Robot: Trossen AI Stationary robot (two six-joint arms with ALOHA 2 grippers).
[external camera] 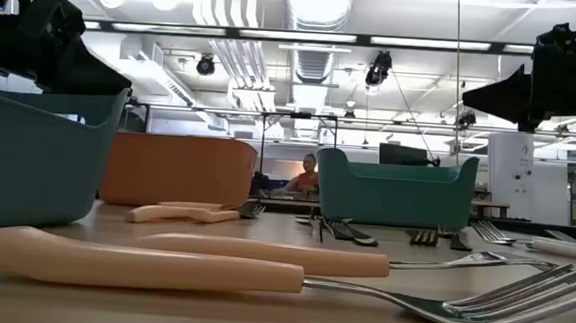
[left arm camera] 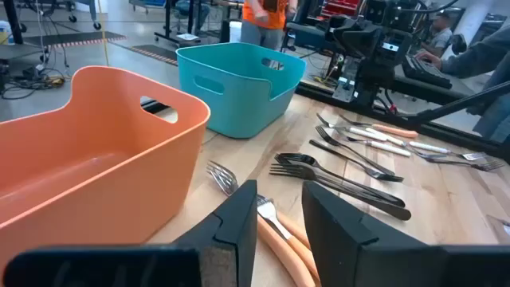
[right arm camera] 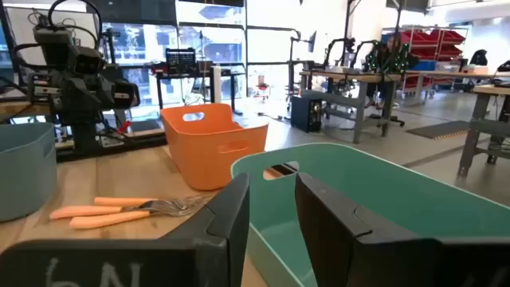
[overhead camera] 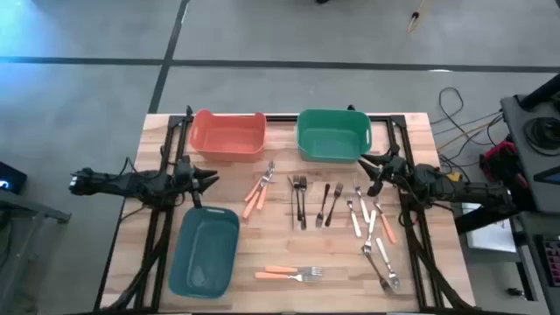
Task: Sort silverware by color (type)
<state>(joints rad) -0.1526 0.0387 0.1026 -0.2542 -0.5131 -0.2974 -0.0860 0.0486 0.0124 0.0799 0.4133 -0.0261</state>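
The silverware lies loose on the wooden table. Orange-handled forks [overhead camera: 259, 194] lie near the orange bin [overhead camera: 229, 133], and two more [overhead camera: 289, 274] lie by the near edge. Black forks [overhead camera: 302, 203] sit in the middle. White- and silver-handled pieces [overhead camera: 366, 219] are at the right. My left gripper [left arm camera: 279, 191] hovers open beside the orange bin, over the table's left part [overhead camera: 210, 178]. My right gripper [right arm camera: 272, 182] hovers open by the green bin [overhead camera: 332, 133], above the right-hand pieces [overhead camera: 372, 171]. Neither has anything between its fingers.
A teal bin [overhead camera: 206, 252] stands at the near left, while the orange and green bins stand side by side at the far edge. Black frame rails [overhead camera: 157, 236] run along both sides of the table. A person [external camera: 307, 175] sits in the room beyond.
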